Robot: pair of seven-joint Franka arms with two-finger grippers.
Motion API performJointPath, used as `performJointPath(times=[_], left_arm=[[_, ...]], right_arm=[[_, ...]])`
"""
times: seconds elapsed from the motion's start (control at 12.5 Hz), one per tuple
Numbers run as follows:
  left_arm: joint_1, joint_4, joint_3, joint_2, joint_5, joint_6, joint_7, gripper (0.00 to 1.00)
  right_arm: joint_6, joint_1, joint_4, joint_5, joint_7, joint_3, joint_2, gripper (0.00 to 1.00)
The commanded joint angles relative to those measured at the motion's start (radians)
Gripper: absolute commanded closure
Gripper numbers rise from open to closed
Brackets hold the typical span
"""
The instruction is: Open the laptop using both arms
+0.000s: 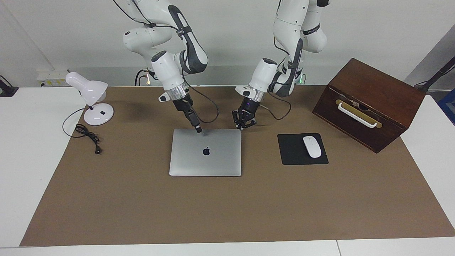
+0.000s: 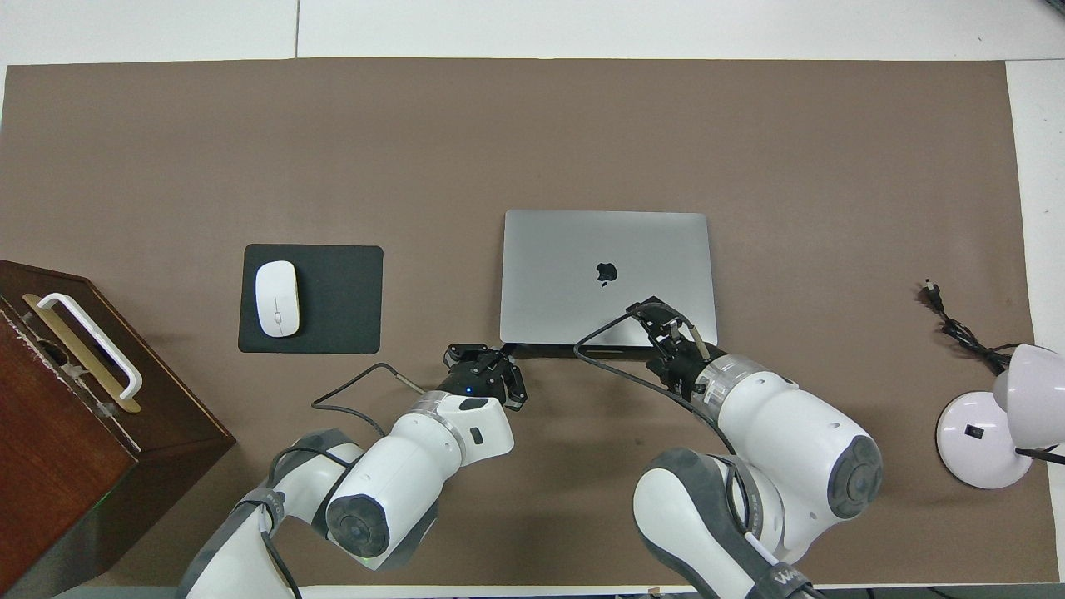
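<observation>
The laptop [image 1: 205,152] lies on the brown mat with its lid partly raised, apple logo up; it also shows in the overhead view [image 2: 607,274]. My right gripper [image 1: 198,129] is open, its tip down on the lid at the edge nearer to the robots; it also shows in the overhead view [image 2: 661,324]. My left gripper [image 1: 244,125] is open and empty, low beside the laptop's robot-side corner toward the left arm's end; it also shows in the overhead view [image 2: 487,366]. I cannot tell whether it touches the laptop.
A black mouse pad [image 1: 302,149] with a white mouse [image 1: 312,146] lies beside the laptop toward the left arm's end. A brown wooden box [image 1: 369,103] with a white handle stands at that end. A white desk lamp [image 1: 90,97] and its cable [image 1: 87,137] are at the right arm's end.
</observation>
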State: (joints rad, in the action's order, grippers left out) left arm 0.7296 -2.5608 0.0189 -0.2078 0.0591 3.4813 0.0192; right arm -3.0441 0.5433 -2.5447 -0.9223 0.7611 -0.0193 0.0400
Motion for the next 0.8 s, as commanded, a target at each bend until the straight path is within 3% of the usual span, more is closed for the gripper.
performJointPath(times=[0.0,0.72], left_arm=[[0.014,0.053,-0.014,-0.062,0.002,0.024,-0.010,1.00],[0.005,0.060,-0.016,-0.090,-0.025,0.025,-0.018,1.00]], right_arm=[[-0.019,-0.002,0.027,-0.030,-0.048,-0.002,-0.029,0.00],[-0.018,-0.028,0.067,-0.030,-0.083,-0.001,-0.065,0.00]])
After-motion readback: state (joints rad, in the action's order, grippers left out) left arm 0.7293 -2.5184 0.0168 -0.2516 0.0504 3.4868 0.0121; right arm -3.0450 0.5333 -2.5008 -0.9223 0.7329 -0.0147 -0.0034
